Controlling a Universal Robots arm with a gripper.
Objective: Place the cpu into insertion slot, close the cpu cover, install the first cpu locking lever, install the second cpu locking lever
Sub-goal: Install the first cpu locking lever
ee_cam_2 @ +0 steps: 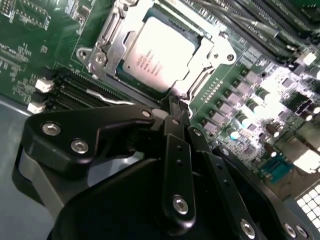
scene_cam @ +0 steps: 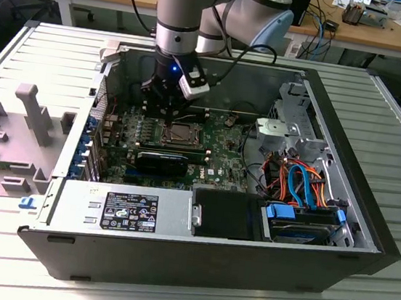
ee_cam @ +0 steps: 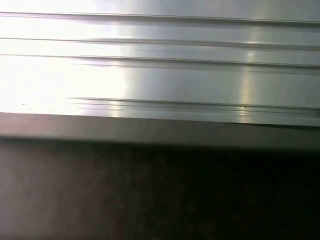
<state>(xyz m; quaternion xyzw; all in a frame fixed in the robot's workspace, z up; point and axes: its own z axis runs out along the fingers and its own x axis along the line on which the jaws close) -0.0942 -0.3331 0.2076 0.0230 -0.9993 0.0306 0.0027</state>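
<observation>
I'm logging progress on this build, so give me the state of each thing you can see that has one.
cpu: seated in the insertion slot.
cpu cover: closed down around the chip.
gripper: fingers together, tips at the socket's edge.
computer case: side panel off, interior exposed.

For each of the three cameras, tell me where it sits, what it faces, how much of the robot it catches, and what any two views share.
Exterior view: off the arm, above the open computer case, looking down inside; the arm and gripper show.
Second wrist view: on the arm, looking past the gripper at the cpu seated under the cpu cover.
First wrist view: on the arm, facing ribbed metal panel; no robot part.
Shared: exterior and second wrist views both show the gripper at the insertion slot.
</observation>
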